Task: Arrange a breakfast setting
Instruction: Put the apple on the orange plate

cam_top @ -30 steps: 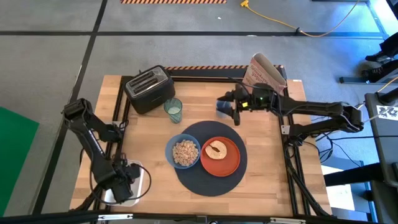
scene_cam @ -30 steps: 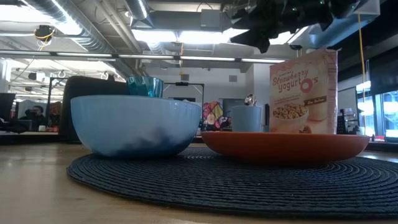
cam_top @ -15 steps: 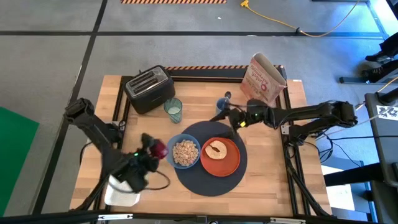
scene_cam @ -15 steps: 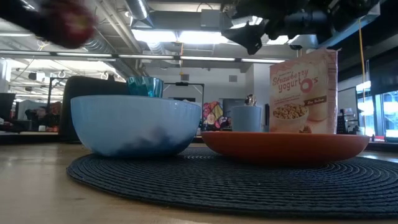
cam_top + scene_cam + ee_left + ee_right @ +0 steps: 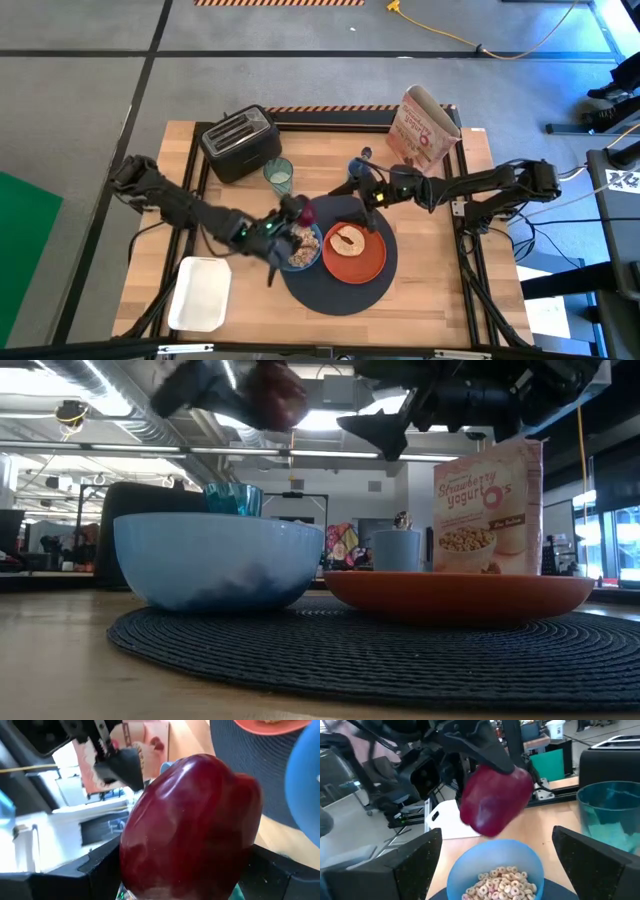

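High view: left hand (image 5: 296,213) clamps a glossy dark-red bell pepper (image 5: 303,211) above small blue cereal bowl (image 5: 297,245) on round blue-grey woven mat (image 5: 335,290) | right hand (image 5: 362,190) spread empty, facing pepper | pepper: rigid, smooth, likely slippery, moderate weight; grip across widest girth.

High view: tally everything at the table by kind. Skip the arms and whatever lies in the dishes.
Dishes (bowl, plate, tumbler, cup): 4
Spoon, standing in the cup: 1
Mat: 1
Toaster: 1
Tray: 1
Cereal box: 1
Bell pepper, held over the bowl by the left end effector: 1
Total: 10
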